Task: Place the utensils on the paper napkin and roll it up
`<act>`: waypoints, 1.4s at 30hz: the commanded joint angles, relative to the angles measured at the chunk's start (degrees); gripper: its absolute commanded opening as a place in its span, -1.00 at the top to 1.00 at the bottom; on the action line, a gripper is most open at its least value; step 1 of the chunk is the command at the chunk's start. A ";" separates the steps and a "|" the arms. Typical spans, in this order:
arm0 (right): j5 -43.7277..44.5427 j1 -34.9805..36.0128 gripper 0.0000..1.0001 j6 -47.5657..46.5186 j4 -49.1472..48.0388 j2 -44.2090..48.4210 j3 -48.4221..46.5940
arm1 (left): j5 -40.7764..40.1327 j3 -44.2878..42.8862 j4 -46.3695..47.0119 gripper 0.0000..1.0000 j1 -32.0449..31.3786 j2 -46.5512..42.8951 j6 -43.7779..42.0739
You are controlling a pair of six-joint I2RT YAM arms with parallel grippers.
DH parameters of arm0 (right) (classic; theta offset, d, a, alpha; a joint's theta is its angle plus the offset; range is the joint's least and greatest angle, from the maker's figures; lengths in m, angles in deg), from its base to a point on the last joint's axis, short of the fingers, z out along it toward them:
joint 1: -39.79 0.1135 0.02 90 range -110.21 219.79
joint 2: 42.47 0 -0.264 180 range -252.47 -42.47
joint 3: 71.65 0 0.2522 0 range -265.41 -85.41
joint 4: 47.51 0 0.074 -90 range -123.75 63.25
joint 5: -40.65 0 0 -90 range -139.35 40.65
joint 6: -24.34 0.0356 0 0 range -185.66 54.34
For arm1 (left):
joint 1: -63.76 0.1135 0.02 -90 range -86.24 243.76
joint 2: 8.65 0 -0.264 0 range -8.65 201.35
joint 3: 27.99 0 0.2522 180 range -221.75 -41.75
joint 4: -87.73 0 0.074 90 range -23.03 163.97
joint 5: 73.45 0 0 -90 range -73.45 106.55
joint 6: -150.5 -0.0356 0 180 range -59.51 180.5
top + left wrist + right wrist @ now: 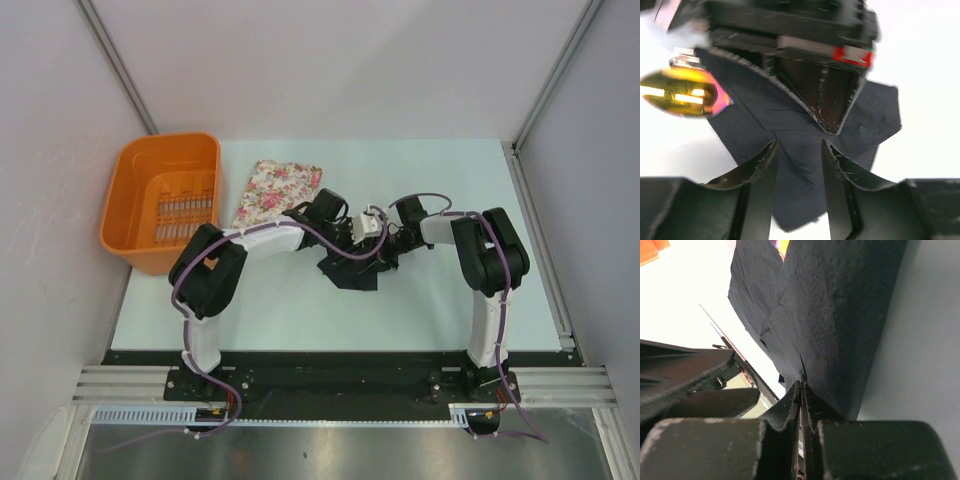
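The paper napkin point(350, 272) lies crumpled and partly folded on the table point(420, 300), under the place where the two arms meet. In the right wrist view one flap of it stands up from the surface as a dark, dimpled fold. The spoon point(680, 92) shows only its shiny gold head, at the napkin's left edge as the left wrist camera sees it. The head looks to overlap the black paper slightly, and its handle is too blurred to follow. The right gripper point(801, 390) has its jaws pressed together on the raised fold of the napkin, with the paper pinched right at the fingertips. The left gripper point(797, 160) hangs just above the napkin, facing the right gripper. Its jaws stand a narrow way apart with nothing between them, and the black sheet shows through the gap. Beyond the napkin, toward the back left of the table, the floral cloth point(278, 192) lies flat, near the napkin but not touching it. Further left of the napkin, past the cloth, the orange basket point(125, 200) sits at the table's edge.
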 commanded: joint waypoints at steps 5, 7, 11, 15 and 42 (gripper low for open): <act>1.09 0.44 0.89 0.00 -0.41 -0.65 -0.83 | 8.01 -3.48 -4.18 0.23 5.81 0.58 31.92; 1.18 0.52 0.89 0.08 -0.50 -0.47 -0.75 | 9.08 -3.31 -3.83 0.26 6.26 1.10 36.67; 1.27 0.61 0.88 -0.01 -0.23 -0.30 -0.75 | 10.92 -2.08 -2.34 0.35 6.79 1.45 41.25; 1.44 0.61 0.88 0.08 -0.32 0.05 -0.66 | 12.33 -0.93 -0.84 0.42 6.88 1.89 45.37; 1.80 1.05 0.88 0.26 -0.76 0.23 -0.22 | 8.11 2.32 1.01 0.22 8.63 4.97 53.39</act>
